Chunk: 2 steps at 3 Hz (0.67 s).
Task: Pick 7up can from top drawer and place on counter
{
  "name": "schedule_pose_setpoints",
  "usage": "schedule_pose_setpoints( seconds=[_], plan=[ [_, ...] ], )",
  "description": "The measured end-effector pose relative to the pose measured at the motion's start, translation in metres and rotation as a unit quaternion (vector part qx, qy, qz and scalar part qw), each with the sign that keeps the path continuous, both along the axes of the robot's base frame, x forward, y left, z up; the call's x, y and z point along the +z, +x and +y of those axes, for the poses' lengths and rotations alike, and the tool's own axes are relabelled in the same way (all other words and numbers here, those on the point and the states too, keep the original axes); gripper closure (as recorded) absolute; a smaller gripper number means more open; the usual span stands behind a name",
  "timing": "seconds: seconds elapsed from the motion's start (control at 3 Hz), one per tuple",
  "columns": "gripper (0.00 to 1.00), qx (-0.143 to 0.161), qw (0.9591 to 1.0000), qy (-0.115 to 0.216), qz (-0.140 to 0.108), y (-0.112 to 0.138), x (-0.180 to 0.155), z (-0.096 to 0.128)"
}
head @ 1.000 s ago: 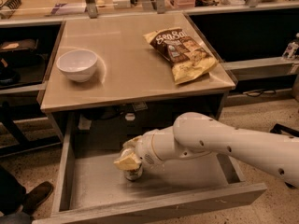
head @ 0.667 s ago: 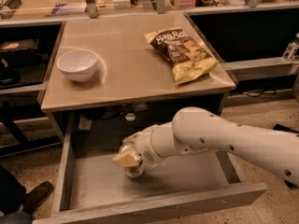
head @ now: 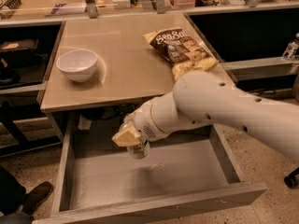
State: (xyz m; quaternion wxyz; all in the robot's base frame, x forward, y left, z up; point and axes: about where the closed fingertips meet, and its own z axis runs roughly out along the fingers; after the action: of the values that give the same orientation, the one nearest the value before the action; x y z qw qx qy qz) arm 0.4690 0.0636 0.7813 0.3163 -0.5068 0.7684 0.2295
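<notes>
My gripper (head: 129, 139) is over the open top drawer (head: 140, 181), just below the counter's front edge. It is shut on the 7up can (head: 139, 149), which hangs a little above the drawer floor; only the can's lower part shows under the fingers. The white arm reaches in from the right. The counter (head: 126, 69) is the beige tabletop above the drawer.
A white bowl (head: 77, 64) sits on the counter's left side and a chip bag (head: 180, 50) on its right. A wooden ledge with metal posts (head: 88, 1) runs behind. A shoe (head: 35, 195) is on the floor at the drawer's left.
The gripper has lifted the can off the drawer floor and moved it up toward the counter's front edge.
</notes>
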Motion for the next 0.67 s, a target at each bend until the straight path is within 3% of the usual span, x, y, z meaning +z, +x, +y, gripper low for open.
schedule_pose_setpoints(
  seconds=[0.67],
  plan=[
    [1.0,-0.019,0.9997,0.002,-0.018,0.039,0.095,-0.021]
  ],
)
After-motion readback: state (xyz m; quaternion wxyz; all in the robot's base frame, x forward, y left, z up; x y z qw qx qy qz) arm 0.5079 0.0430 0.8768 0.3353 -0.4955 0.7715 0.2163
